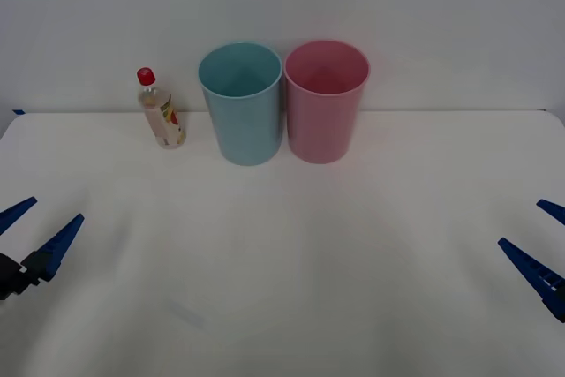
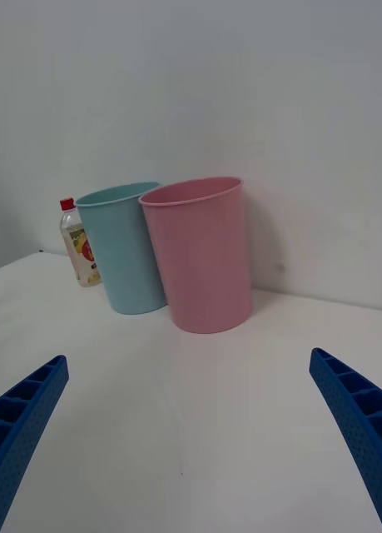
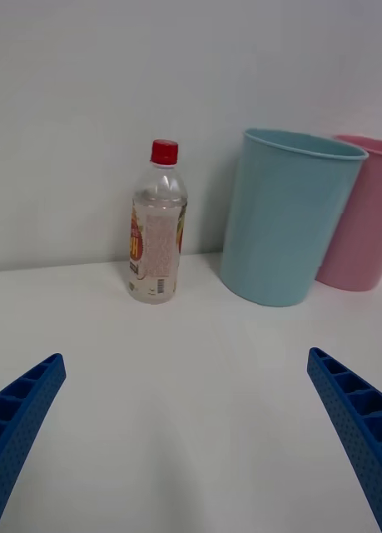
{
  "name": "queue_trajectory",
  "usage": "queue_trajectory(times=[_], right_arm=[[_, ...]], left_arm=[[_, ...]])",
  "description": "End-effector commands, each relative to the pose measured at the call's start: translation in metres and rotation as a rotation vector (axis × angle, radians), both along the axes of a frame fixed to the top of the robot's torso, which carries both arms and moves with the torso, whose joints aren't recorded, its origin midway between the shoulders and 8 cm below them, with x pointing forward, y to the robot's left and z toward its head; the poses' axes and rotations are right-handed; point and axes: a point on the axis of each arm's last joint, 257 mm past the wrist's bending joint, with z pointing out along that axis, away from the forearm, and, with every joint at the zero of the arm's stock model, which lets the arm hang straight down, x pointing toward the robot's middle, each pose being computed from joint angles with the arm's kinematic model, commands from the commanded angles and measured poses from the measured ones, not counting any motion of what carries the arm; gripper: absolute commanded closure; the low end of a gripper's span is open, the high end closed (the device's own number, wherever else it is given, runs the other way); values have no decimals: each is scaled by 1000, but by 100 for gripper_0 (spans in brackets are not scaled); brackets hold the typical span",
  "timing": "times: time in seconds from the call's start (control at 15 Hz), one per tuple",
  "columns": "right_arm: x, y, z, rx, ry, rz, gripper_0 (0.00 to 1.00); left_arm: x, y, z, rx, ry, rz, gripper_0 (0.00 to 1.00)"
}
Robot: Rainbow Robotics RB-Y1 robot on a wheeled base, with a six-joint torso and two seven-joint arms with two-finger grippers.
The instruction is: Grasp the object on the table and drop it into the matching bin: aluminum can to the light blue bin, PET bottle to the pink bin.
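1. So far nothing is picked up — the PET bottle stands on the table, just beside the light blue bin.
2. Both the left gripper and right gripper are wide open, holding nothing.
3. Next, I think — left gripper reaches for it, then the pink bin.

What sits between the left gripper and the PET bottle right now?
Nothing: in the front view only bare table lies between the open left gripper and the upright PET bottle. The left wrist view agrees.
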Motion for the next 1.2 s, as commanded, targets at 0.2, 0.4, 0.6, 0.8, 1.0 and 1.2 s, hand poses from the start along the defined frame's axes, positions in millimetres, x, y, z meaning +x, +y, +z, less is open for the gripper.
queue_trajectory(times=[0.2,0.4,0.6,0.8,1.0,1.2], right_arm=[[0,0,0,0,0,0,0],[0,0,0,0,0,0,0],[0,0,0,0,0,0,0],[0,0,0,0,0,0,0],[0,0,0,0,0,0,0],[0,0,0,0,0,0,0]], left_arm=[[46,3,-12,-13,3,20,0],[71,2,-15,28,13,58,0],[97,-4,-16,32,16,94,0],[122,-11,-20,34,27,96,0],[144,-18,-22,34,40,105,0],[167,-24,-27,76,59,139,0]])
